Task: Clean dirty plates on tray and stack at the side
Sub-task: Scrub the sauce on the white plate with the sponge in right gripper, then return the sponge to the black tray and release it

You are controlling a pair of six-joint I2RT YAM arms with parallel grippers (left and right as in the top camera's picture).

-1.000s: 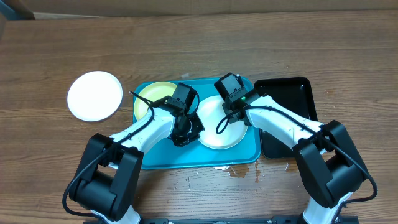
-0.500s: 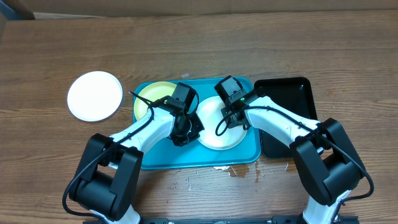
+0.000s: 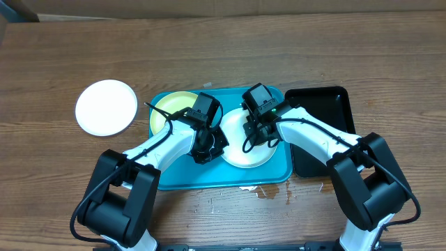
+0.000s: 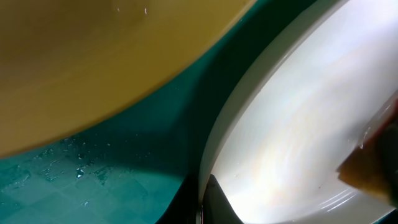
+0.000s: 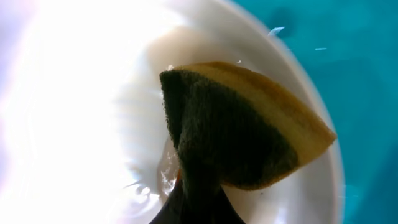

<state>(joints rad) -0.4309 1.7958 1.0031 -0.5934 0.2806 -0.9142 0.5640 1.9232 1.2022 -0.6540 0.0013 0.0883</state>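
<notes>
- Room to move: the turquoise tray [image 3: 279,174] sits mid-worktop [image 3: 279,49] and both arms are crowded over it. Bare wood runs all along the back.
- The black tray [image 3: 327,104] is right up against the turquoise one's right edge. I can't tell if they actually touch.
- A lone white plate [image 3: 106,107] sits off to the left on the wood, well apart from the tray.
- In the tray, the yellow-green plate [image 3: 171,108] fills the back-left corner. The middle white plate [image 3: 244,150] is just beside it, with only a thin strip of tray floor between them in the left wrist view.
- There's a wet splotch [image 3: 265,192] on the wood at the tray's front edge.
- Hard to see: the arms cover a good chunk of both tray plates from above. The left wrist view is super close and blurry, and the right wrist view is half blown out by glare.
- Left tool [image 3: 209,145]: closed. Two dark fingertips show, one on each side of the middle white plate's rim. It's pinching the rim.
- Right tool [image 3: 256,131]: clamped on a sponge [image 5: 249,143], yellow with a dark green scrubby face, sitting on the middle white plate.
</notes>
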